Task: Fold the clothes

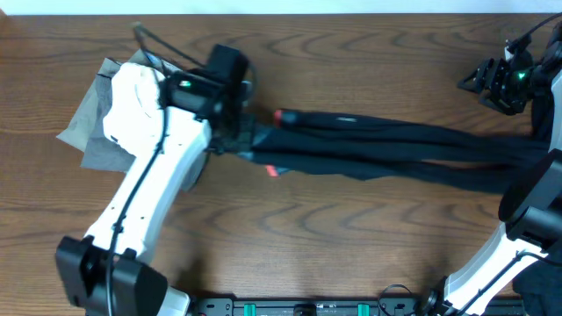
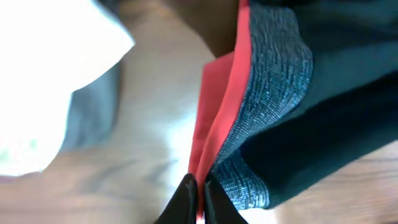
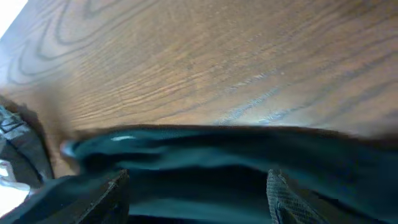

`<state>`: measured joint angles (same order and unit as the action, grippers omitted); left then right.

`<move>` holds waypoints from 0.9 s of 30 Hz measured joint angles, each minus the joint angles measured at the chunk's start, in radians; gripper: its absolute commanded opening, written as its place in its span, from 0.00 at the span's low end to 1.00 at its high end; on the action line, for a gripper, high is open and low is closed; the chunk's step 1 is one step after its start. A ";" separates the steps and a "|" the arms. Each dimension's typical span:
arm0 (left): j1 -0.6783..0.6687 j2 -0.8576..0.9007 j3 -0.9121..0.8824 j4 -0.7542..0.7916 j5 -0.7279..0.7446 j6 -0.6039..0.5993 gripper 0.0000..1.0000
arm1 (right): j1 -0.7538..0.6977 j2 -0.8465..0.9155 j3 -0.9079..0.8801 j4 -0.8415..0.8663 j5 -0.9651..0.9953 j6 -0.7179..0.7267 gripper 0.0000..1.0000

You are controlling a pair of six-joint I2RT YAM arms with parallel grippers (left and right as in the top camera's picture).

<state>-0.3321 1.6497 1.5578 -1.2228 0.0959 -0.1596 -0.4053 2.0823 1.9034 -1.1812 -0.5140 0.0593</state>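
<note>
The overhead view is showing the leggings [image 1: 395,145] lying stretched across the surface [image 1: 351,246], with the waistband toward the left and the legs running to the right edge beneath the right arm [image 1: 527,211]. The left arm [image 1: 149,175] is reaching over a grey piece [image 1: 83,132] and is hiding its own jaws from above. The left wrist view is filling that gap: the left jaws are pinched shut on the coral-red edge [image 2: 214,124] of the grey waistband [image 2: 273,93], and the black cloth is spreading off to the right. That view is also catching a white shape [image 2: 50,74] at upper left (blurred; cloth or arm, I cannot tell). The right wrist view is giving what the overhead is not: the right jaws are standing wide apart and gripping nothing, and the leggings are lying across the frame beyond the two fingers [image 3: 286,199] — whether they are touching the cloth I cannot tell. The surface is showing brown wood grain. A pale strip is running along its far edge, and a black rail [image 1: 307,307] is sitting along the near edge.
</note>
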 measured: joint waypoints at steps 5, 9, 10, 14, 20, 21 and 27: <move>0.044 0.013 -0.002 -0.093 -0.053 0.003 0.06 | 0.000 0.000 0.000 -0.002 0.028 0.000 0.71; 0.051 0.014 -0.002 -0.113 -0.101 0.003 0.06 | 0.000 0.000 0.000 -0.019 0.083 -0.001 0.75; 0.051 0.014 -0.002 -0.113 -0.108 0.003 0.06 | 0.000 0.000 0.000 -0.026 0.099 0.000 0.75; 0.051 0.014 -0.002 -0.115 -0.130 0.001 0.06 | 0.000 0.000 0.000 -0.058 0.204 0.008 0.77; 0.070 0.014 -0.002 -0.149 -0.179 -0.038 0.14 | 0.000 0.000 -0.003 -0.058 0.284 0.020 0.78; 0.076 0.014 -0.002 -0.161 -0.184 -0.043 0.25 | 0.001 0.000 -0.007 -0.054 0.288 0.021 0.79; 0.100 0.014 -0.002 -0.205 -0.208 -0.073 0.47 | 0.016 0.000 -0.040 -0.027 0.306 0.027 0.80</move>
<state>-0.2317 1.6634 1.5562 -1.4281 -0.1123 -0.2325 -0.3889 2.0823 1.8637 -1.2079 -0.2077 0.0868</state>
